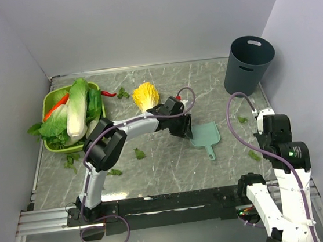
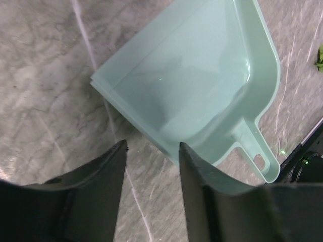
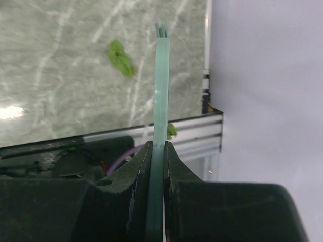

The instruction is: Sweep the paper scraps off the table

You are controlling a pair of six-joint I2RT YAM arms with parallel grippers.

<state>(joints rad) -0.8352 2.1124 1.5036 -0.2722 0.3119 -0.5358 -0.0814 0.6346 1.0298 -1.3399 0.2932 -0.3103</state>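
Observation:
Small dark-green paper scraps lie scattered on the grey-green marble table (image 1: 173, 172): one left of centre (image 1: 139, 153), one nearer the front (image 1: 115, 172), one at the back (image 1: 123, 93), and two on the right (image 1: 242, 120) (image 1: 254, 155). A teal dustpan (image 1: 205, 134) lies flat mid-table and fills the left wrist view (image 2: 202, 75). My left gripper (image 1: 184, 131) is open and empty, its jaws (image 2: 153, 146) just above the dustpan's near edge. My right gripper (image 1: 270, 129) (image 3: 157, 146) is shut on a thin teal handle (image 3: 162, 75), seen edge-on. A scrap (image 3: 121, 58) lies beyond it.
A green basket (image 1: 49, 101) with whole cabbages and a red pepper stands at the back left. A yellow-topped cabbage half (image 1: 146, 95) lies behind my left arm. A dark grey bin (image 1: 248, 64) stands at the back right. Walls close in on three sides.

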